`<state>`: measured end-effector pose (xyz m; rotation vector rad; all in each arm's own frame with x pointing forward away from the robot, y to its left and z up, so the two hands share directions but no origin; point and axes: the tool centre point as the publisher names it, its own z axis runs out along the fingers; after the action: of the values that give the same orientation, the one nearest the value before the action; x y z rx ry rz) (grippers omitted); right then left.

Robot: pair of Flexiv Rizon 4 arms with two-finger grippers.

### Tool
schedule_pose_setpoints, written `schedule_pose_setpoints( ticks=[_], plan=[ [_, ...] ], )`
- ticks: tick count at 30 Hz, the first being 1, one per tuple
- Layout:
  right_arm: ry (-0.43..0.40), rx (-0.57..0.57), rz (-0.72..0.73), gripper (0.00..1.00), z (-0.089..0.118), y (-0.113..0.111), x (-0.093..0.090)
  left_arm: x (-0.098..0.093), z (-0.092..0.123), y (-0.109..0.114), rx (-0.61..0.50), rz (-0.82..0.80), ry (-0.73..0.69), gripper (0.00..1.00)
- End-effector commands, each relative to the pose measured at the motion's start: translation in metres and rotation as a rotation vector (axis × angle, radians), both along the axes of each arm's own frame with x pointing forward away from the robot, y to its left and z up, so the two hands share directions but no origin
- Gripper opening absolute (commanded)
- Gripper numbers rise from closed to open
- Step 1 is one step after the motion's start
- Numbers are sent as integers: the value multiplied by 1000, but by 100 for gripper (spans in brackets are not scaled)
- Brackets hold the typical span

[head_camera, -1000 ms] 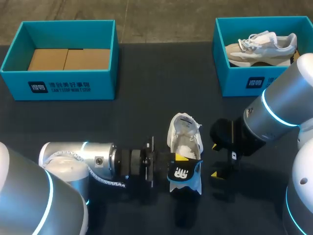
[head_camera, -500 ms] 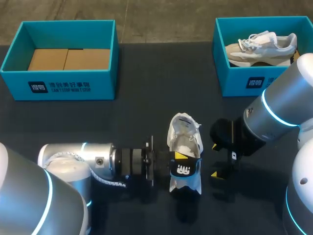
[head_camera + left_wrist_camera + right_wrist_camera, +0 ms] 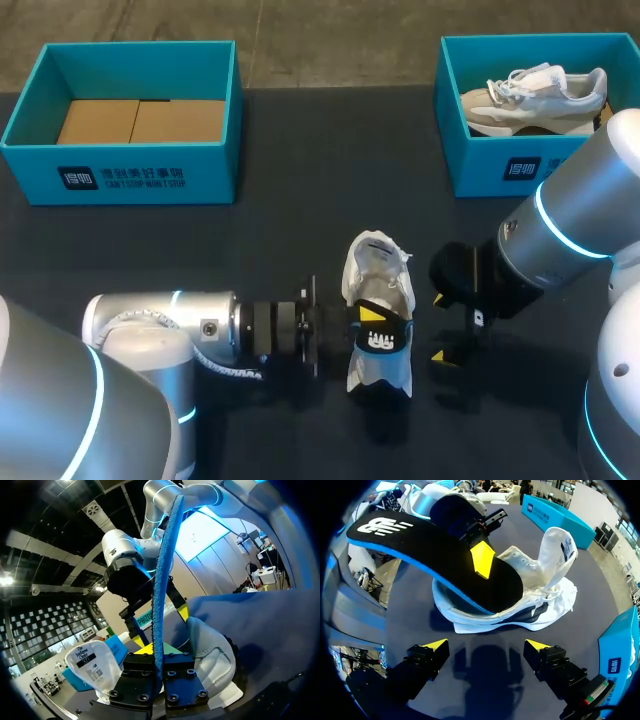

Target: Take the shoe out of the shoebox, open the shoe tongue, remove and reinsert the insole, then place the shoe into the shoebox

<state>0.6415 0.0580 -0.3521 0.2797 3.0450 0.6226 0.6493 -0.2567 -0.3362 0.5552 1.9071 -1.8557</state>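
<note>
A white shoe (image 3: 379, 285) lies on the dark table's middle, its tongue (image 3: 555, 555) pulled up and forward. My left gripper (image 3: 372, 322) is shut on a black insole with a blue edge (image 3: 380, 340). The insole is held tilted over the shoe's heel end, its lower end in the opening (image 3: 490, 587). The left wrist view shows the insole (image 3: 162, 580) edge-on between the gripper's fingers, the shoe (image 3: 212, 655) beyond it. Just right of the shoe, my right gripper (image 3: 440, 327) stands open and low over the table. Its own view shows it (image 3: 485, 647) facing the shoe's side (image 3: 520, 612).
A teal shoebox (image 3: 35, 140) with brown cardboard inside stands at the back left. A second teal shoebox (image 3: 450, 150) at the back right holds another pale shoe (image 3: 535, 95). Bare table lies between the boxes and the shoe.
The left gripper has turned and shifted the insole slightly away from the table's near edge, over the shoe's heel opening. The right arm has stayed still.
</note>
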Motion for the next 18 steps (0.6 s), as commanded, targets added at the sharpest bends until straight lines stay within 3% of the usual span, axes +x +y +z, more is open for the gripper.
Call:
schedule_pose_setpoints(
  ticks=[1, 18],
  plan=[
    [-3, -2, -1, 100, -1, 1, -1, -1, 0, -4, 13, 19, 3, 0],
    [-3, -2, -1, 100, -1, 1, -1, 5, -7, -3, 72, 71, -38, 0]
  ],
)
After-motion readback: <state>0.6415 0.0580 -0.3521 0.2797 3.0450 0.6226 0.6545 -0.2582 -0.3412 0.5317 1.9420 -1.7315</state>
